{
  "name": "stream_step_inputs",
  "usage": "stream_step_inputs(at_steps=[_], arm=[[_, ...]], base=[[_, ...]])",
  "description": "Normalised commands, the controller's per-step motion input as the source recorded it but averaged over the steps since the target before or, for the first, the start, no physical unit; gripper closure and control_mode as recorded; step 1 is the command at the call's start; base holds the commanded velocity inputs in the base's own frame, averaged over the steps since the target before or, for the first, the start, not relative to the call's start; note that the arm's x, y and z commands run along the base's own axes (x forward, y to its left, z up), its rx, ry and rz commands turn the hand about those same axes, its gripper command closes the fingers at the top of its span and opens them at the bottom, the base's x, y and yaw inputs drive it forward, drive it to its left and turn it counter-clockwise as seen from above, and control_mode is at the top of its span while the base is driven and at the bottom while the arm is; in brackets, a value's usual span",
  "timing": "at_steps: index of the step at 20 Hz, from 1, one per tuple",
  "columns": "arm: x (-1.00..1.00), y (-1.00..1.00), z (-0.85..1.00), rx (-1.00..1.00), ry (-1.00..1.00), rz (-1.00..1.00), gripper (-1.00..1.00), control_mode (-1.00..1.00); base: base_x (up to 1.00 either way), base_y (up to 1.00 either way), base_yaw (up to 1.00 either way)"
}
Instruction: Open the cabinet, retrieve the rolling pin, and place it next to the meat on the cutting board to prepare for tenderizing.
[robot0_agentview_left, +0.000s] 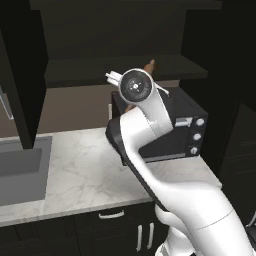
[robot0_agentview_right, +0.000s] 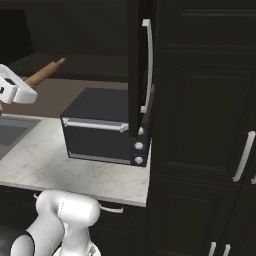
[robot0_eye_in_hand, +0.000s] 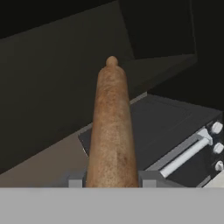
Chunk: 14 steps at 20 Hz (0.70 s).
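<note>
The cabinet (robot0_agentview_right: 136, 65) stands open above the marble counter (robot0_agentview_left: 80, 170), its door swung out edge-on with the long silver handle (robot0_agentview_right: 148, 65) facing the room in the right base view. Below its shelf sits a black oven (robot0_agentview_right: 105, 132) with a horizontal bar and three knobs, and a sink (robot0_agentview_left: 20, 170) lies at the counter's left end.

The arm reaches up in front of the open shelf, and the rolling pin (robot0_eye_in_hand: 111, 127) is already off the shelf, sticking forward and upward out of the claw (robot0_eye_in_hand: 112, 181), above the oven. The claw is closed part-way around the pin's middle, with a finger (robot0_eye_in_hand: 75, 181) tight on either side in the hand view; the knobbed far end points toward the dark back wall.

The step in hand looks like carrying the pin away from the cabinet. To do it well, the arm should draw straight back until the far end is clear of the shelf edge and the open door, and only then turn. The grip sits near the middle, so either end may knock into things; slow, level motion is safer. The cutting board and meat lie elsewhere, so the base will likely have to drive first.
</note>
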Motion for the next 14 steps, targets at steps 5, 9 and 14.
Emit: stream_step_inputs(at_steps=[5, 9, 14], arm=[[0.0, 0.0, 0.0, 0.0, 0.0, 0.0, 1.0, 1.0], [0.0, 0.0, 0.0, 0.0, 0.0, 0.0, 1.0, 1.0], [0.0, 0.0, 0.0, 0.0, 0.0, 0.0, 1.0, 1.0]], base=[[-0.39, 0.0, -0.03], [-0.85, 0.12, -0.08], [-0.89, 0.16, -0.07]])
